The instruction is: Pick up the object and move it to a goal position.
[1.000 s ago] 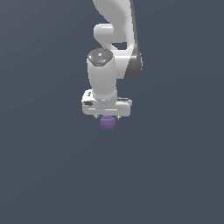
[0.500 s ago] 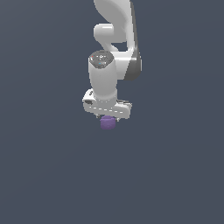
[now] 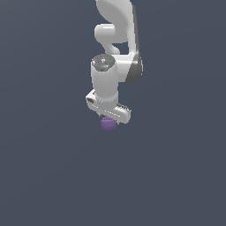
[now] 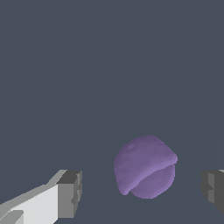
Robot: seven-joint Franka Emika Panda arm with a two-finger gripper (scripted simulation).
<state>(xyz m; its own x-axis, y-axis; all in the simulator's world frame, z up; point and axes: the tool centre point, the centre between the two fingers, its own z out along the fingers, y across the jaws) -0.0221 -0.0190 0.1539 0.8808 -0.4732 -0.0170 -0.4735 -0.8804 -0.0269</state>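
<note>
The object is a small purple rounded block (image 3: 108, 125), matte, on the plain dark grey surface. In the exterior view it sits right under the white hand of my gripper (image 3: 109, 120), which points straight down and hides the fingers. In the wrist view the block (image 4: 145, 167) lies between the two fingertips (image 4: 70, 193), nearer the one at the frame's edge, with a gap on each side. The gripper (image 4: 142, 192) is open and straddles the block without touching it.
The dark grey surface (image 3: 53, 176) spreads flat and featureless all around the block. The white arm (image 3: 117, 35) rises from the hand toward the top of the exterior view.
The hand has sunk a little lower over the block and the wrist has turned slightly. The block has not moved.
</note>
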